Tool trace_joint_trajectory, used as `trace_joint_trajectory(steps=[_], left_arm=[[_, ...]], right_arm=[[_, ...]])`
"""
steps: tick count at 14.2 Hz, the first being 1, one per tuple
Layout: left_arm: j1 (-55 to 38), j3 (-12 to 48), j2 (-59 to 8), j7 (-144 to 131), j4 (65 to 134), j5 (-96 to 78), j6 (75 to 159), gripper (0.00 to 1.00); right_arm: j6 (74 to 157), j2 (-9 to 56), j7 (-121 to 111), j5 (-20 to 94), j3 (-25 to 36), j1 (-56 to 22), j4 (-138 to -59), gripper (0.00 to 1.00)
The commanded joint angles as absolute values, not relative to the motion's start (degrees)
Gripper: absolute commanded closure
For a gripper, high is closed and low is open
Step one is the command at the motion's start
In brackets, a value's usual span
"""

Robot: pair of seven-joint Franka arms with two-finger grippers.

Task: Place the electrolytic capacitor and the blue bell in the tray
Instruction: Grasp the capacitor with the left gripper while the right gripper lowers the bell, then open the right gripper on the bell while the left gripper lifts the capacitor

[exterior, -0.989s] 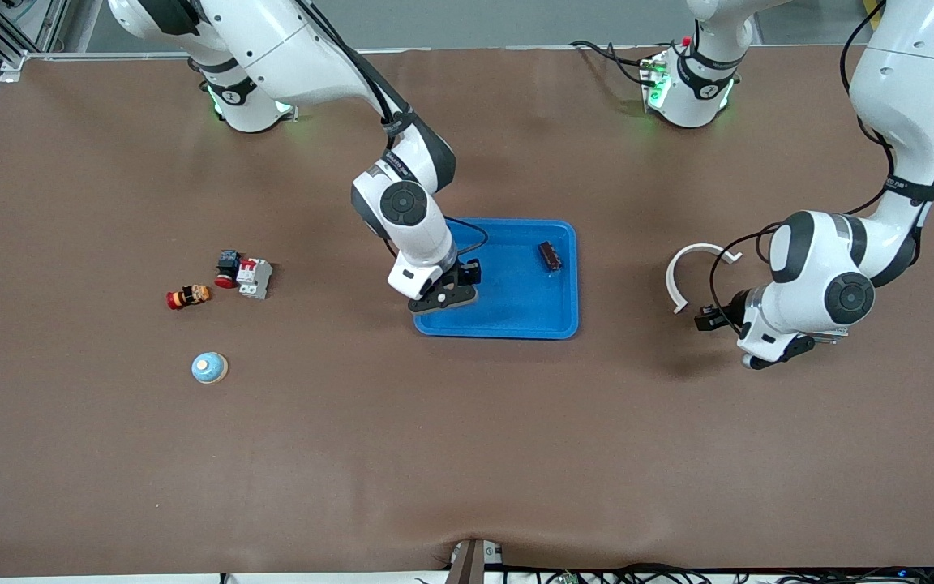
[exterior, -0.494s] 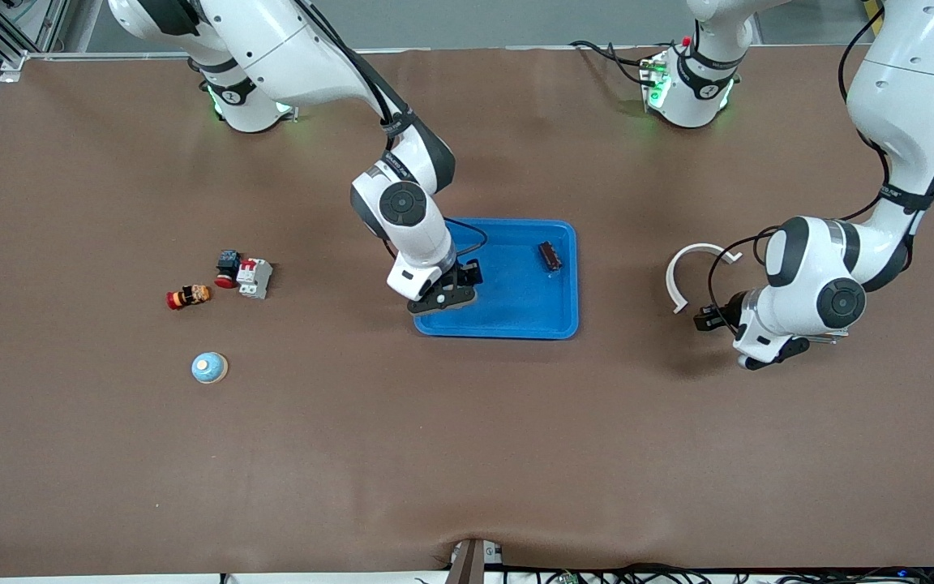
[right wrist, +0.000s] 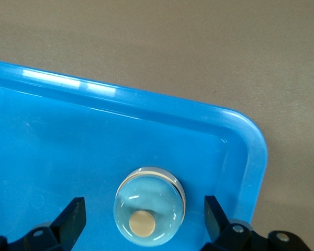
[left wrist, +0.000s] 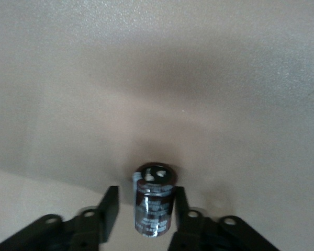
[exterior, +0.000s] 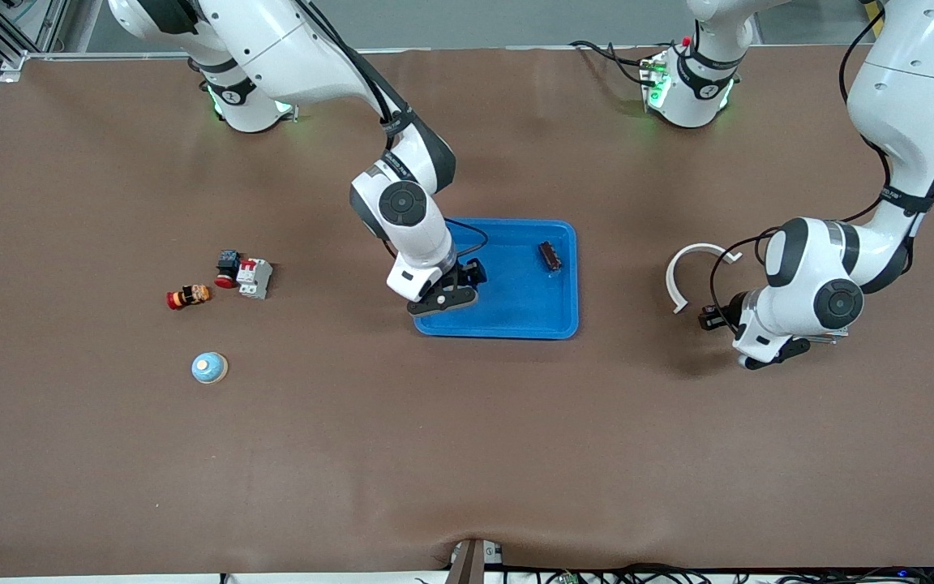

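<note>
The blue bell (right wrist: 149, 212), a pale-blue dome with a tan button, sits in a corner of the bright-blue tray (right wrist: 146, 130), free of both fingers. My right gripper (right wrist: 144, 207) stands open around it; in the front view this gripper (exterior: 444, 298) hangs over the tray (exterior: 516, 323) and hides the bell. The electrolytic capacitor (left wrist: 154, 201), a dark can, lies on its side on the brown table. My left gripper (left wrist: 145, 195) straddles it, one finger touching and a gap at the other. That gripper (exterior: 710, 318) is low over the table toward the left arm's end.
A dark brown part (exterior: 549, 255) lies in the tray. A white C-shaped ring (exterior: 698, 272) lies beside the left gripper. Toward the right arm's end are a red-and-white breaker (exterior: 254, 277), a black-and-red button (exterior: 228, 266), a red-orange piece (exterior: 188, 296) and a second pale-blue bell (exterior: 209, 367).
The right gripper has opened and let go of the bell in the tray. The left arm has shifted slightly over the table by the white ring.
</note>
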State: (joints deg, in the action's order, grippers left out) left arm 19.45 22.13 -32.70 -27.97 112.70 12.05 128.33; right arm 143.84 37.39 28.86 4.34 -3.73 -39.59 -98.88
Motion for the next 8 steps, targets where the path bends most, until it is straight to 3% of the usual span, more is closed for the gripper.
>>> trace_joint_trajectory(steps=[1,4,5,8], left_arm=[[19.9,22.4,-33.4,-28.8,112.8,13.3,129.3,0.63],[19.8,22.4,-33.4,-28.8,112.6,13.3,129.3,0.95],[19.8,22.4,-33.3,-28.7,112.5,13.3,129.3,1.0],[19.4,22.7,-32.2,-28.8,112.3,13.3,128.7,1.0]], right_arm=[[137.3,32.5,30.2,3.7,-3.5,-39.2,-99.2,0.0],[128.1,26.4,30.2,3.9,-3.5,-35.5,-99.3,0.0],[124.6,24.4,29.6,4.2,-3.5,-33.2,-99.1,0.0],[117.8,18.7,29.5,4.4,-3.7,-25.3,-98.1,0.0]])
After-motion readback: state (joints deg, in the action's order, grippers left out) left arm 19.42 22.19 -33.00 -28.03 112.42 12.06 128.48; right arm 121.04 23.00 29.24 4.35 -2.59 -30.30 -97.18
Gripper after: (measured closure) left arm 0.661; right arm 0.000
